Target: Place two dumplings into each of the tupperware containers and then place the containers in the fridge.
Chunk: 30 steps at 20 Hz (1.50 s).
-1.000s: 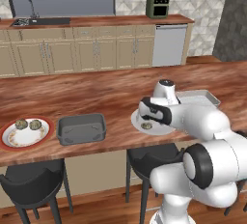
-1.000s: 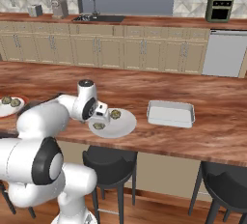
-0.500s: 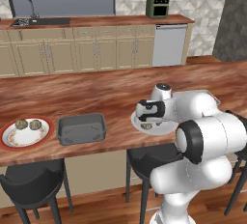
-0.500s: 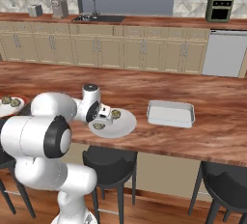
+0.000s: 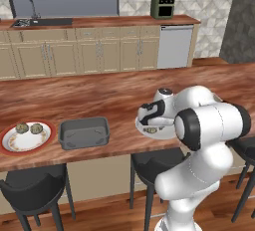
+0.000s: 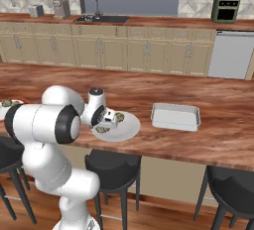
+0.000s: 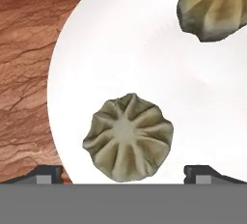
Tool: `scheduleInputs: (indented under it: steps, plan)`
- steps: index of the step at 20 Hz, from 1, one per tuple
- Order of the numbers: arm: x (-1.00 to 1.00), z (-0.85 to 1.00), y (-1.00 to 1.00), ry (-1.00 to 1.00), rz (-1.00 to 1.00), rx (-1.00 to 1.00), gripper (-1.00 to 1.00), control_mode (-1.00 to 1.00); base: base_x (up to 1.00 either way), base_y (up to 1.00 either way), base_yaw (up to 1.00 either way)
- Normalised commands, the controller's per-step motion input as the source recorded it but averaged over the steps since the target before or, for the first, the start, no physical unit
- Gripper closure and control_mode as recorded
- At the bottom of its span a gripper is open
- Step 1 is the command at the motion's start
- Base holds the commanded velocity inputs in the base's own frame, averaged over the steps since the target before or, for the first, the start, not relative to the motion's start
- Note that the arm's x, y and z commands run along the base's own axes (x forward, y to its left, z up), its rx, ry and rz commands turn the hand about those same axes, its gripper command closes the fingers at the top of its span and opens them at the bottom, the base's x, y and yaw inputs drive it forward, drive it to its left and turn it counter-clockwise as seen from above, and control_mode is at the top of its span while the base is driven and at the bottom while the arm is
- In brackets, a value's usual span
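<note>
My gripper (image 7: 123,172) is open and hangs low over the round white plate (image 7: 144,63), one finger on each side of a dumpling (image 7: 128,138). A second dumpling (image 7: 217,6) lies farther along the plate. From the right base view, the gripper (image 6: 102,118) sits over the plate's (image 6: 128,129) left part, by two dumplings (image 6: 119,117). The pale grey container (image 6: 176,116) stands empty to its right. The dark grey container (image 5: 83,132) lies empty left of the gripper (image 5: 149,120). Two more dumplings (image 5: 22,128) rest on the red-rimmed plate (image 5: 10,145). The fridge is out of view.
Everything sits on a long wooden counter (image 5: 99,95) with black stools (image 5: 35,185) along its near side. Behind it runs a row of cabinets with a sink (image 5: 35,22), a dishwasher (image 5: 174,46) and a small green oven (image 5: 163,5).
The arm's elbow has swung up and the hand has sunk closer to the white plate. The gripper stayed open and the dumplings lie as before.
</note>
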Motion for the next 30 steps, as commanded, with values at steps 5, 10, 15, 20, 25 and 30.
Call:
scheduleInputs:
  steps: [5, 10, 15, 20, 25, 30]
  plan:
    - [0.08, -0.23, 0.00, 0.00, 0.00, 0.00, -1.00, -1.00, 0.00, 0.00, 0.00]
    - [0.07, -0.16, 0.00, 0.00, 0.00, 0.00, -1.00, -1.00, 0.00, 0.00, 0.00]
    - [0.00, -0.11, 0.00, -0.04, 0.00, 0.00, 1.00, -1.00, 0.00, 0.00, 0.00]
    - [0.00, 0.00, 0.00, 0.00, 0.00, 0.00, 1.00, -1.00, 0.00, 0.00, 0.00]
    - [0.17, 0.36, -0.28, -0.01, 0.00, 0.00, 1.00, -1.00, 0.00, 0.00, 0.00]
    - [-0.06, 0.70, -0.76, -0.10, 0.00, 0.00, 1.00, -1.00, 0.00, 0.00, 0.00]
